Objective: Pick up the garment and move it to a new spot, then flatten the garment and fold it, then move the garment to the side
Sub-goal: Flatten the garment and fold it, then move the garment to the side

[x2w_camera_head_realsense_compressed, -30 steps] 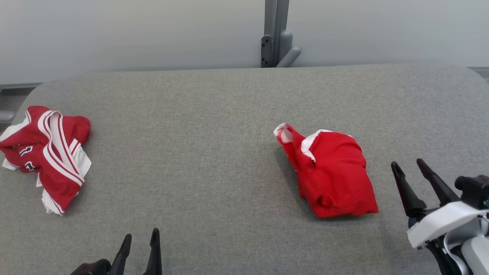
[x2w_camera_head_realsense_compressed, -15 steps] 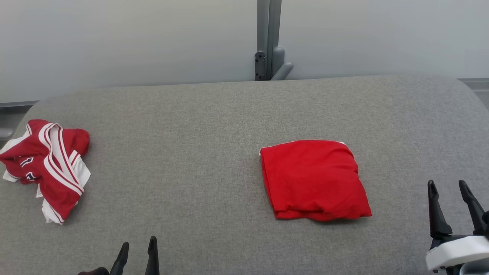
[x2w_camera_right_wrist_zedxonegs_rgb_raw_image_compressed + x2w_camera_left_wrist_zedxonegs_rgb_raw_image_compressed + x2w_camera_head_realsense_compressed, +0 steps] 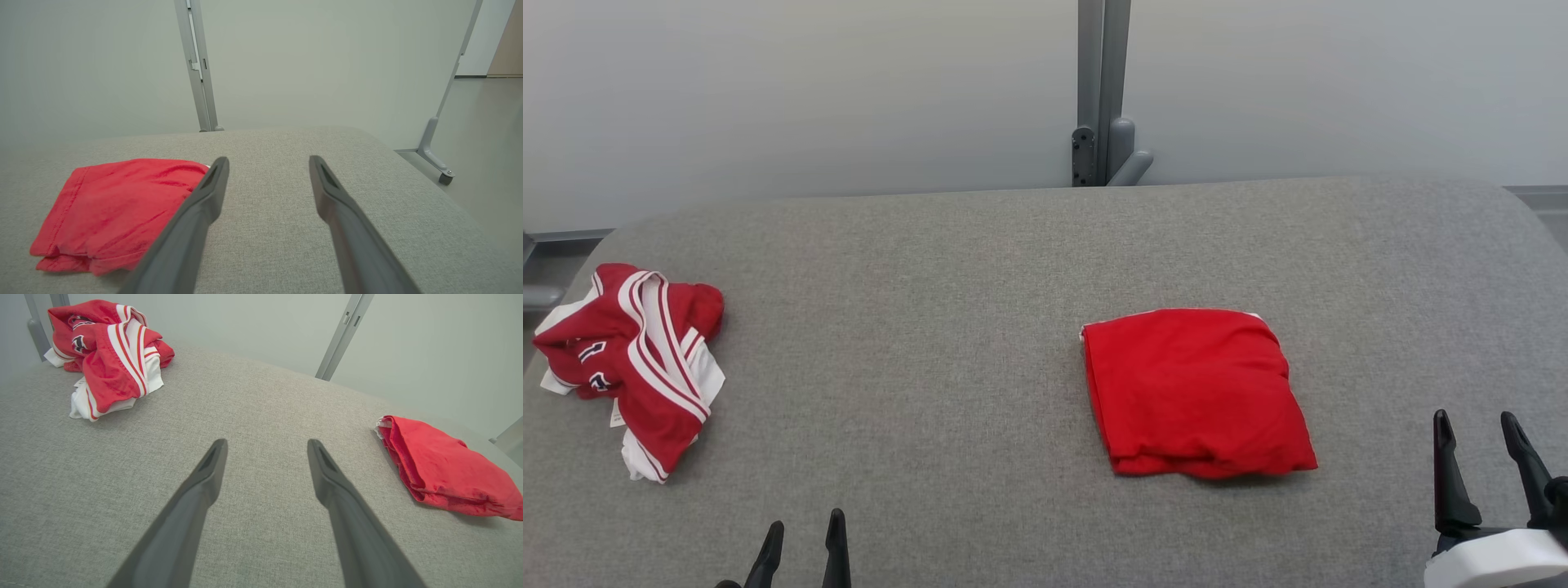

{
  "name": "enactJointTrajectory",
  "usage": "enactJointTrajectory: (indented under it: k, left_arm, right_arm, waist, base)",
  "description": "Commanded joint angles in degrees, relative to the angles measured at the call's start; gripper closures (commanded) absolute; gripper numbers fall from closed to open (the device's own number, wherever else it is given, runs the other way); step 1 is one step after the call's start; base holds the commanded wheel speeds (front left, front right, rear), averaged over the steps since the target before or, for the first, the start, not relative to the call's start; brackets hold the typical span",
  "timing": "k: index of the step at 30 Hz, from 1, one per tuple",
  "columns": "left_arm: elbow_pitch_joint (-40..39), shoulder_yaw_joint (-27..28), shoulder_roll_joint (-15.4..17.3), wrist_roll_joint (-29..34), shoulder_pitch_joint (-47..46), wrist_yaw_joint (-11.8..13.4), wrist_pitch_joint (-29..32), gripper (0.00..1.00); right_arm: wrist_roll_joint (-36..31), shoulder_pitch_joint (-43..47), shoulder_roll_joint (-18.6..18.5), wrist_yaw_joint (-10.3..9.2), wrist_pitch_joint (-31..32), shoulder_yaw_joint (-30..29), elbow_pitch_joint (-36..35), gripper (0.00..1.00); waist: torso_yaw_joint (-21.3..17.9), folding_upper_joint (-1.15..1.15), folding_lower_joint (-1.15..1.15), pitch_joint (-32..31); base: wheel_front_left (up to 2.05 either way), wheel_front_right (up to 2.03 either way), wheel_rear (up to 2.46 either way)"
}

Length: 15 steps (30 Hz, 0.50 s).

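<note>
The worktop is padded and covered in a coarse grey weave, with rounded corners. The red garment lies folded on it, right of centre. It is a soft, pillowy near-square of smooth knit, faintly creased. A crumpled striped jersey, red and white, sits at the far left edge. The left wrist view gives me the garment's stacked fold layers and a sliver of white; the right wrist view gives its stitched hem. My left gripper and right gripper have their fingers spread wide, gripping nothing, both clear of the cloth.
</note>
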Motion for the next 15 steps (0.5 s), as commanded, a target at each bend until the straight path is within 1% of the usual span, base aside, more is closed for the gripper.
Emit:
enactJointTrajectory:
  k: [1,6,15]
  left_arm:
    - [-0.06,0.34,-0.18,0.38,0.88,-0.33,-0.22,0.00]
    - [0.23,1.55,-0.67,1.94,1.42,-1.06,-0.22,0.00]
    - [1.28,2.32,-0.09,5.28,1.85,-3.60,-0.22,0.00]
  right_arm:
    - [-0.16,0.24,-0.10,-0.04,-0.24,0.09,-0.19,0.00]
    - [-0.08,0.25,-0.38,-0.04,-0.23,0.41,0.15,0.00]
    - [-0.15,0.65,-0.71,-0.04,-0.23,1.47,0.65,0.00]
  waist:
    - [0.02,0.20,0.00,-0.08]
    - [0.40,0.20,0.00,-0.50]
    - [0.89,0.20,0.00,-1.41]
  base:
    - [0.00,0.00,0.00]
    - [0.00,0.00,0.00]
    - [0.00,0.00,0.00]
